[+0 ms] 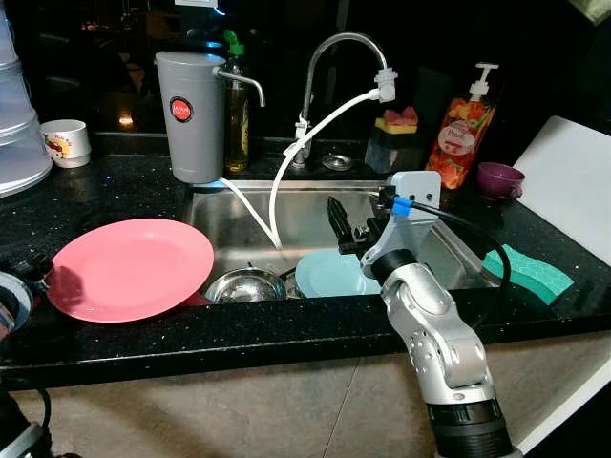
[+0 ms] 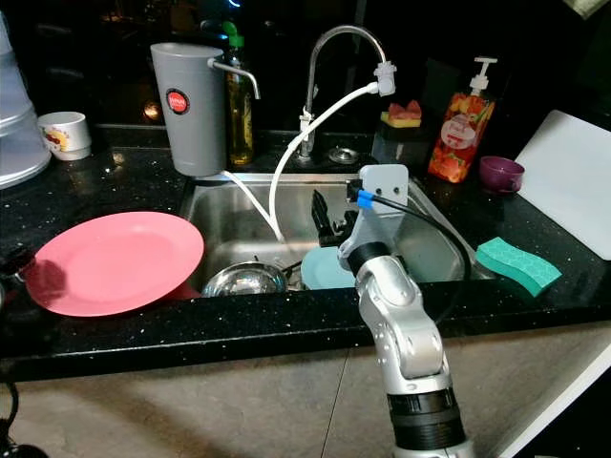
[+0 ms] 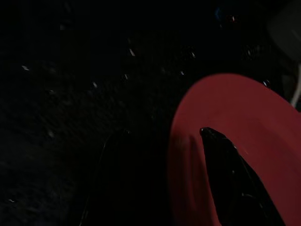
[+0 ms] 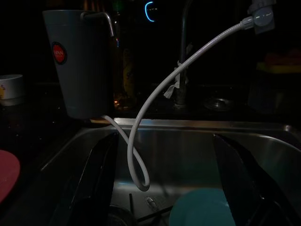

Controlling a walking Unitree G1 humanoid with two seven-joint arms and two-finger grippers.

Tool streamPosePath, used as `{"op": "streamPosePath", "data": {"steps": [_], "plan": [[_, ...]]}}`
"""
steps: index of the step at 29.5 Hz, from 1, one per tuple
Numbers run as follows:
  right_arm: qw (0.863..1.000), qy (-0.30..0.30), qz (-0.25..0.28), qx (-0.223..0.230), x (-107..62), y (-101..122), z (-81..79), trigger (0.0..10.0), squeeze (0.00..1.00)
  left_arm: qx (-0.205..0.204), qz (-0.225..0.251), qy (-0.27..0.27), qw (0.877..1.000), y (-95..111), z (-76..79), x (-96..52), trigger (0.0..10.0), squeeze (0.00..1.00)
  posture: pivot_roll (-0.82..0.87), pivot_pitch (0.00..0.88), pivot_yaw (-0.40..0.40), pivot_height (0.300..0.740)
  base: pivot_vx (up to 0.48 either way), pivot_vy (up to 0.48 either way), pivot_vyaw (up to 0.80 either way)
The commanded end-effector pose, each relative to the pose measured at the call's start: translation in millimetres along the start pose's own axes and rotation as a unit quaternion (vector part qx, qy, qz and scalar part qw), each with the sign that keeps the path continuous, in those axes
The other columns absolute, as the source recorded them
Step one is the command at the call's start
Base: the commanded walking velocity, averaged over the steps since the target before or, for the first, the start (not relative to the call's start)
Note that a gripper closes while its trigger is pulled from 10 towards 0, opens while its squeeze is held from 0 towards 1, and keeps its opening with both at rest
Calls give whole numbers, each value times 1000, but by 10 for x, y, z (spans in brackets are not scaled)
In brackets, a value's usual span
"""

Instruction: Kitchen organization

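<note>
A pink plate (image 1: 129, 267) lies on the black counter left of the steel sink (image 1: 229, 212). In the sink a teal plate (image 1: 329, 275) rests beside a steel bowl (image 1: 246, 284). My right gripper (image 1: 337, 218) hangs over the sink well above the teal plate, open, with nothing between its fingers (image 4: 96, 179); the teal plate (image 4: 202, 209) lies below them. My left gripper (image 3: 162, 133) is at the pink plate's left rim, open, one finger (image 3: 235, 179) over the pink plate (image 3: 244, 117) and the other over the counter.
A faucet (image 1: 329, 57) with a white hose (image 1: 282, 172) drooping into the sink. Grey filter jug (image 1: 191, 114), oil bottle (image 1: 237, 114) and white cup (image 1: 65, 141) stand behind. Soap bottle (image 1: 463, 124), purple bowl (image 1: 499, 178), green sponge (image 1: 530, 272) and white board (image 1: 573, 181) are on the right.
</note>
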State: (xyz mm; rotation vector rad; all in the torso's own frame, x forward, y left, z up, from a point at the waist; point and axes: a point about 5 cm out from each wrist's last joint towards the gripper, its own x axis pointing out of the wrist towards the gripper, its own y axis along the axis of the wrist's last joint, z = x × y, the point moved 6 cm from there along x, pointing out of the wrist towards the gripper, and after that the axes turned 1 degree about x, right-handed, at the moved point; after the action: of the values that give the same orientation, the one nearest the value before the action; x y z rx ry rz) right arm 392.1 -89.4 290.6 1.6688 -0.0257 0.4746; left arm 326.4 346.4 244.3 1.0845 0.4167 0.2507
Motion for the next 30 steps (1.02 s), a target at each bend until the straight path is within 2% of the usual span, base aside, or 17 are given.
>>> {"op": "streamPosePath", "data": {"steps": [1, 2, 5, 12, 14, 16, 17, 18, 30], "plan": [[1000, 3, 7, 2, 7, 65, 5, 10000, 0, -5, -8, -1, 1000, -50, -2, -17, 10000, 0, 121, 106, -96, 740, 0, 0, 0], [1000, 3, 7, 2, 7, 65, 5, 10000, 0, -5, -8, -1, 1000, -50, -2, -17, 10000, 0, 121, 106, -96, 740, 0, 0, 0], [1000, 5, 6, 0, 9, 66, 3, 10000, 0, -48, -47, -28, 997, -197, 63, -10, 10000, 0, 121, 104, -98, 740, 0, 0, 0], [1000, 4, 6, 1, 10, 57, 12, 10000, 0, -49, -78, -21, 996, -367, 56, 8, 10000, 0, 121, 98, -97, 740, 0, 0, 0], [1000, 4, 5, 1, 15, 53, 6, 10000, 0, -64, -90, -36, 993, -430, 115, 21, 10000, 0, 120, 93, -98, 740, 0, 0, 0], [1000, 4, 5, 1, 18, 51, 4, 10000, 0, -67, -91, -39, 993, -439, 128, 25, 9608, 0, 117, 90, -98, 740, 0, 0, 0], [1000, 4, 6, 1, 19, 51, 4, 10000, 0, -69, -92, -40, 993, -445, 133, 29, 7529, 0, 117, 90, -98, 740, 0, 0, 0], [1000, 4, 6, 0, 19, 52, 5, 10000, 0, -73, -92, -39, 992, -449, 130, 34, 0, 0, 115, 89, -97, 740, 0, 0, 0], [1000, 3, 7, 1, 22, 56, 10, 10000, 0, -104, -72, -49, 991, -379, 166, 39, 0, 0, 117, 87, -98, 740, 0, 0, 0]]}}
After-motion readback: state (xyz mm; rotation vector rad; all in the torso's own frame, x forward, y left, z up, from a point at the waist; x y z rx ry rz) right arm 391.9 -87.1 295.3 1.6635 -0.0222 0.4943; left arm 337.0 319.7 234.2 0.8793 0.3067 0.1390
